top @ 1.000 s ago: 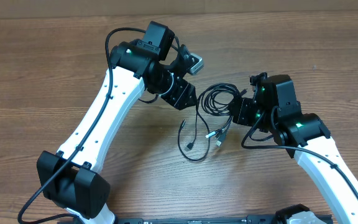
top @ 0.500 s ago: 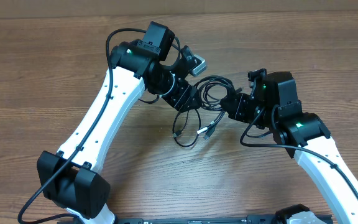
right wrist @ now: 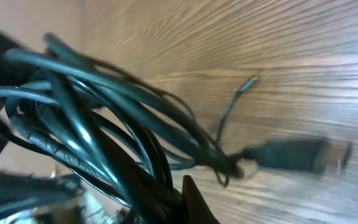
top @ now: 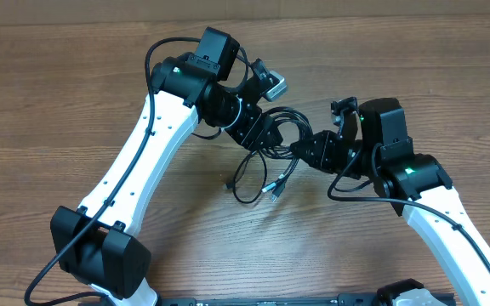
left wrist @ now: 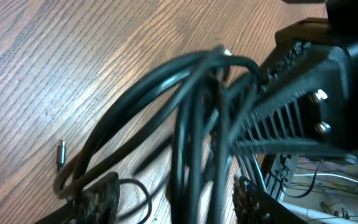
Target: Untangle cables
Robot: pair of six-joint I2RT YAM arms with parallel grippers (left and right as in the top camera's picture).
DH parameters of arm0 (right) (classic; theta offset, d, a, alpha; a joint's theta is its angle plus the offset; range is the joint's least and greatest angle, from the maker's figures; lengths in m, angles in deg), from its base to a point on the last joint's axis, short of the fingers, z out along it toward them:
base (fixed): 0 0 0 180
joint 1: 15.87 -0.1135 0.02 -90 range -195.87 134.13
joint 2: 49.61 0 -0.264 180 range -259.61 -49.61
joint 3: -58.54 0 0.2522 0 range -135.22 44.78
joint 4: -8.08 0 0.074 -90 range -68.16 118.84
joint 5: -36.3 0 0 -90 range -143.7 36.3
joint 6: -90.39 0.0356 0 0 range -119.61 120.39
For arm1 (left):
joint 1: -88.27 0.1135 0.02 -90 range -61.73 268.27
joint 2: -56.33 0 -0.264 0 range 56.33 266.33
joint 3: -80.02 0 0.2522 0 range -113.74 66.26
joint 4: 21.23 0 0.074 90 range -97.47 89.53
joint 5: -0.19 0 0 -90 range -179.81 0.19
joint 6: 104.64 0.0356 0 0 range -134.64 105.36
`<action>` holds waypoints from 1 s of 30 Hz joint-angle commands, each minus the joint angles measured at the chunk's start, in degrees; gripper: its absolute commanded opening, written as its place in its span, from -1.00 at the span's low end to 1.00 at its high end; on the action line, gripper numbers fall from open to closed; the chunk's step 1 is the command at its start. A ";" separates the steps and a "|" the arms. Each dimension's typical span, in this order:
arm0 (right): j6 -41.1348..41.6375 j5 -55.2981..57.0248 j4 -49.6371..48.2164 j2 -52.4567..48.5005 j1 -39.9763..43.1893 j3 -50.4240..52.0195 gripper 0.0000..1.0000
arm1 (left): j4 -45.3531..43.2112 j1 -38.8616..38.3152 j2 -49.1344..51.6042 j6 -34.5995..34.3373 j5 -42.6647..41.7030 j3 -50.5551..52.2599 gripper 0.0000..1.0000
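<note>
Cables (top: 281, 127): bunched mid-bench (top: 75, 51) between both arms, dragged left over the last second, plug ends (top: 272, 189) hanging above the wood. Right end effector (top: 300, 146) clamped tight on the bundle. Left end effector (top: 262, 134) part open, strands running between its fingers (no pinch yet, by the look). Tangle not loosened, merely brought within reach for a two-sided pull.

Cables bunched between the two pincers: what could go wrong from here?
The right pincer is clamped on the cables, and the open left pincer straddles the same bundle. If it closes on several strands together, pulling may tighten the tangle instead of loosening it. The loose plug ends hanging above the table could also snag in the loops.
</note>
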 commanded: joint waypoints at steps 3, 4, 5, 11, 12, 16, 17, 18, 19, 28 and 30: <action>0.33 -12.17 -2.03 0.15 0.11 -0.09 -0.93 | -0.61 0.50 -1.51 1.22 -1.46 -1.49 0.17; 0.31 -12.79 -1.97 0.15 0.11 -0.09 -0.93 | -0.61 0.50 -1.51 1.22 -1.44 -1.49 0.17; 0.33 -13.35 -1.97 0.15 0.11 -0.09 -0.93 | -0.59 0.50 -1.51 1.22 -1.44 -1.49 0.17; -0.70 -13.18 -1.97 0.15 0.11 -0.09 -0.93 | -0.17 0.50 -1.51 1.22 0.33 -1.49 -0.12; -0.70 -12.96 -1.95 0.15 0.11 -0.09 -0.93 | -0.04 0.50 -1.51 1.18 1.64 -1.49 -0.23; -0.72 -12.07 -1.95 0.15 0.11 -0.09 -0.93 | 0.74 0.52 -1.51 0.35 6.23 -1.49 -0.59; -0.74 -11.56 -1.92 0.15 0.11 -0.09 -0.93 | 1.09 0.52 -1.51 0.37 7.17 -1.49 -0.70; -0.72 -10.84 -1.88 0.15 0.11 -0.09 -0.92 | 1.33 0.52 -1.51 0.37 7.80 -1.49 -0.81; -0.72 -9.64 -1.66 0.15 0.11 -0.09 -0.85 | 1.55 0.57 -1.51 0.35 8.44 -1.49 -0.91; -0.72 18.03 11.15 0.15 0.11 -0.09 0.72 | 2.86 0.61 -1.51 -0.85 17.22 -1.49 -0.91; -0.72 24.41 14.16 0.15 0.11 -0.09 0.77 | 3.37 0.61 -1.51 -1.57 20.55 -1.49 -0.92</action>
